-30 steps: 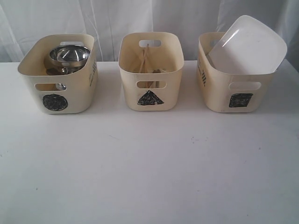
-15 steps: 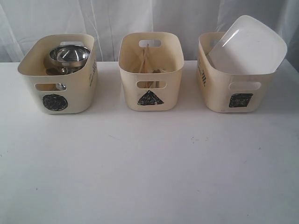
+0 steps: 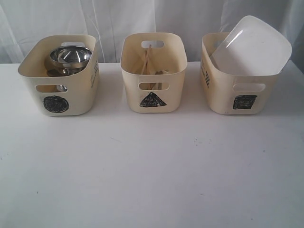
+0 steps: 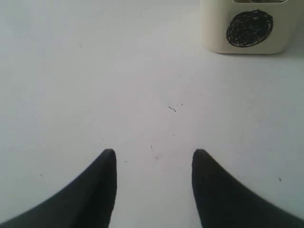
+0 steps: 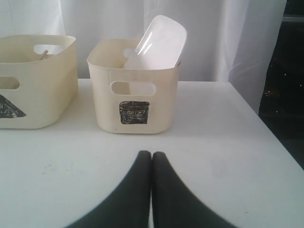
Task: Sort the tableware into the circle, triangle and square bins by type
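Over the white table [image 3: 152, 166], the left arm's jaws are standing apart, holding nothing, near the circle bin [image 3: 76, 92], where a steel bowl [image 3: 71, 55] is sitting on top. Wooden chopsticks [image 3: 147, 57] are leaning inside the middle triangle bin [image 3: 133, 78]. The white square plate [image 3: 254, 45] is jutting tilted from the square bin [image 3: 218, 90], as the right arm's jaws are pressing together, empty.

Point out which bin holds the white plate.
The bin with the square mark, rightmost in the exterior view; the white plate leans out over its rim.
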`<action>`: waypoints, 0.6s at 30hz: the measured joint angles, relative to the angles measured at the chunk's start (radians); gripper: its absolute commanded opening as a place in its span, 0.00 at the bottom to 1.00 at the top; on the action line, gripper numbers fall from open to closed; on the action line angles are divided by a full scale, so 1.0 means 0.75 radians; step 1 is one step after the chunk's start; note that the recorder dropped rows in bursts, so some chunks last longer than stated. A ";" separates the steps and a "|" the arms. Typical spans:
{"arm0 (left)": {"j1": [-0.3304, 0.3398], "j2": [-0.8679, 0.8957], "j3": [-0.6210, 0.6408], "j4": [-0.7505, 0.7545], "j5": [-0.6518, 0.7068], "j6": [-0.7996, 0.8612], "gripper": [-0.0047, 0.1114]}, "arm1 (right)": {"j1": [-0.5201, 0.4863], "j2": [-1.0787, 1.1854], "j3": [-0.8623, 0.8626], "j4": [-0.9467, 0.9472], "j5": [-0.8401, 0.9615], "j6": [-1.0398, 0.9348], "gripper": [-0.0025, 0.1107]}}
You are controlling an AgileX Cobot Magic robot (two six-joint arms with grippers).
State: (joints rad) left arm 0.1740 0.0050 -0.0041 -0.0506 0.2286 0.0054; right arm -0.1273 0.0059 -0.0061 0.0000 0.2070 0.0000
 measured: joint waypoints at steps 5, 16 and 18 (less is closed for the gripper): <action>0.000 0.000 0.000 0.000 0.000 0.000 0.50 | 0.000 0.000 0.000 0.000 0.031 0.000 0.02; 0.000 0.000 0.000 0.000 0.000 0.000 0.50 | 0.000 0.000 0.000 0.008 0.033 0.000 0.02; 0.000 0.000 0.000 0.000 0.000 0.000 0.50 | 0.000 0.000 0.000 0.008 0.033 0.000 0.02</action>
State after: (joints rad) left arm 0.1740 0.0050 -0.0041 -0.0506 0.2286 0.0054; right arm -0.1273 0.0059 -0.0061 0.0063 0.2315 0.0000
